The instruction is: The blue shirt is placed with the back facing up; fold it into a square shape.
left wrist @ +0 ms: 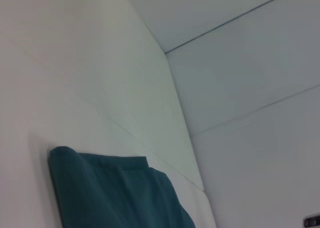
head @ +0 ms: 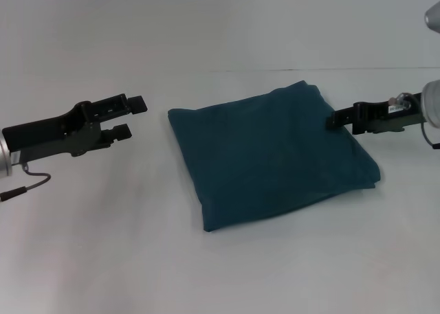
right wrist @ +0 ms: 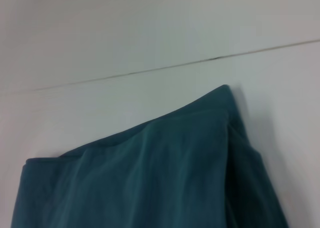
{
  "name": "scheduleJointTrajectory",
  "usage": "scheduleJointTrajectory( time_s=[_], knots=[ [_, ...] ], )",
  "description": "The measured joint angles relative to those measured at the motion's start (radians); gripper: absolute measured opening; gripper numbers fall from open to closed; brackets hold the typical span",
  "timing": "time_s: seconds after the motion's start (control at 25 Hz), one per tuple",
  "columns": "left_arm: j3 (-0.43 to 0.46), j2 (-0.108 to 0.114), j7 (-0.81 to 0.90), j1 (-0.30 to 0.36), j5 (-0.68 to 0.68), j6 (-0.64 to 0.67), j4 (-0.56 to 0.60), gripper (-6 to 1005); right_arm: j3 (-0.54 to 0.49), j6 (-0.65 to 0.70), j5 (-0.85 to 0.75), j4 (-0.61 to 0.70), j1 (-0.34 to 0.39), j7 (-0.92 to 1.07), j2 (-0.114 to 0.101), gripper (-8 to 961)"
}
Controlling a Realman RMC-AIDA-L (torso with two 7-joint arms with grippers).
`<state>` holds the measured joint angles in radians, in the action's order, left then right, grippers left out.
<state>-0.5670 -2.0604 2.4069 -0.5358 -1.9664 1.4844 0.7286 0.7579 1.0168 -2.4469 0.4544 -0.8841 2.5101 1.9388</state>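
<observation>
While the blue shirt (head: 268,156) is lying squarely folded, the right pincer (head: 331,120), grip indiscernible, is hovering above its right edge, nearer than the spread left pincer (head: 132,117).

Left gripper (head: 133,116): matte black, angular housing with two flat, square-tipped black fingers (head: 139,103), mounted on a silver-grey cylindrical wrist, with a thin black cable (head: 31,182) looped beneath. Right gripper (head: 331,120): matte black, blocky body bearing a small pale label, joined to a rounded light-grey wrist casing (head: 433,104).
</observation>
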Motion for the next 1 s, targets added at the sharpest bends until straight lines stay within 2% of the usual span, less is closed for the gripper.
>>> scheduleJointTrajectory(
  time_s=[0.4, 0.52, 0.72, 0.84, 1.0],
  knots=[
    [0.000, -0.002, 0.000, 0.000, 0.000, -0.021, -0.003, 877, 0.005, -0.047, -0.004, -0.029, -0.009, -0.003, 0.017, 700],
    [0.000, -0.002, -0.001, 0.000, 0.000, -0.028, -0.004, 877, 0.019, -0.060, -0.005, -0.031, -0.012, -0.005, 0.032, 699],
    [-0.001, -0.001, 0.000, -0.006, 0.000, -0.028, -0.005, 877, 0.022, -0.043, -0.002, 0.000, -0.011, 0.001, 0.032, 699],
    [-0.002, -0.001, 0.011, -0.006, -0.001, -0.019, -0.005, 877, -0.029, 0.017, 0.031, 0.080, 0.027, 0.009, 0.017, 699],
    [-0.041, -0.002, -0.032, -0.006, -0.039, 0.025, -0.001, 877, -0.151, 0.170, 0.219, 0.162, 0.158, -0.087, -0.004, 699]
  ],
)
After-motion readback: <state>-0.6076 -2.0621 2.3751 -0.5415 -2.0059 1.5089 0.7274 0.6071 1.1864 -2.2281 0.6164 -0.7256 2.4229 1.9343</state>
